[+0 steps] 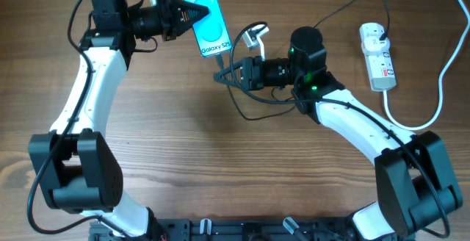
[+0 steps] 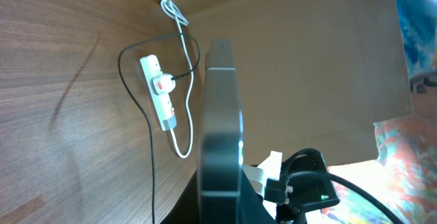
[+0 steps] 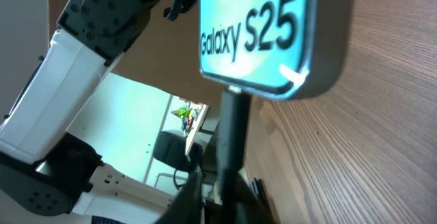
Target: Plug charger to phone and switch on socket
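The phone (image 1: 208, 20) with its cyan "Galaxy S25" screen is held tilted above the table by my left gripper (image 1: 189, 13), which is shut on its upper part. In the left wrist view the phone (image 2: 222, 135) shows edge-on. My right gripper (image 1: 222, 75) is slightly open around the charger plug (image 3: 232, 135), whose tip meets the phone's bottom edge (image 3: 273, 33). The thin black charger cable (image 1: 253, 112) loops under the right arm and runs back to the socket (image 1: 377, 56), a white power strip with a red-marked switch, also in the left wrist view (image 2: 159, 91).
A thick white lead (image 1: 440, 79) curves from the power strip to the right table edge. The wooden table (image 1: 220, 175) stretches to the front. The arm bases stand at the front left and front right.
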### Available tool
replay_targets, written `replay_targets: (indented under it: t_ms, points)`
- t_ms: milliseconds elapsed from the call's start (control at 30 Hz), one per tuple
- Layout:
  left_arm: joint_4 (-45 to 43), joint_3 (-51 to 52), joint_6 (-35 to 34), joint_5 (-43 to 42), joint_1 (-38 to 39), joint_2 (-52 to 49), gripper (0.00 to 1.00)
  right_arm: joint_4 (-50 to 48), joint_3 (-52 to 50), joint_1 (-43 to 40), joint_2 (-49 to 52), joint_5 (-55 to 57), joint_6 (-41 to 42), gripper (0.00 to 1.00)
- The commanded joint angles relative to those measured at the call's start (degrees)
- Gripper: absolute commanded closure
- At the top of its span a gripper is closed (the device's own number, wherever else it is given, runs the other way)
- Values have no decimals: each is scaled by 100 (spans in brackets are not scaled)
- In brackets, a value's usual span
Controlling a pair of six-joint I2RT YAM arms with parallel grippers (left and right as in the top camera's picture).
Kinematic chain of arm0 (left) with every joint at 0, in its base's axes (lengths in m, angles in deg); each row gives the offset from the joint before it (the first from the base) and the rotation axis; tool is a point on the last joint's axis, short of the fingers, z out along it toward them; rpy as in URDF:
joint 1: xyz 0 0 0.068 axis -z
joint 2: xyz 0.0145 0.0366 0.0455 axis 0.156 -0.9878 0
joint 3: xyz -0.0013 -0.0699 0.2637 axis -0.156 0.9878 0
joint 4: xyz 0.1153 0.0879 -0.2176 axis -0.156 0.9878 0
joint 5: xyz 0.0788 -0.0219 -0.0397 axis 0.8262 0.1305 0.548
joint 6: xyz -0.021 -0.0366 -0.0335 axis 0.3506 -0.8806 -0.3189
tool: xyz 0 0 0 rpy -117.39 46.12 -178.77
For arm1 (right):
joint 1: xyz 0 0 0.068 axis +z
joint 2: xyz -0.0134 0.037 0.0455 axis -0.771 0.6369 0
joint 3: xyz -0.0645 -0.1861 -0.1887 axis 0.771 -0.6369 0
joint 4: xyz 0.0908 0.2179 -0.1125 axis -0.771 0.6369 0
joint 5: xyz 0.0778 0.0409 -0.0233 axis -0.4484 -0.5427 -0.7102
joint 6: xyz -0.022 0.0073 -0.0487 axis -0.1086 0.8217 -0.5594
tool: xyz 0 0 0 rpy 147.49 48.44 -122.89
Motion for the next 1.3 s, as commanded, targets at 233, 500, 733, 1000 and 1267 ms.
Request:
replay_targets:
  t_ms: [233,500,733,1000,1267]
  points:
    - [444,-57,662,-605,81,118,96,-103,-4,7,42,656,-122,82]
    - [439,-57,745,-605,74,118,96,391,-4,7,42,614,-319,96]
    - [522,-57,1069,-1394,337,118,96,-280,17,-11,42,614,-236,96]
    - [3104,-57,3265,-1532,452,118,96,-313,219,-136,42,662,-269,96]
    - [3956,-57,4216,-1528,732,118,96,-323,348,-133,42,938,-249,95]
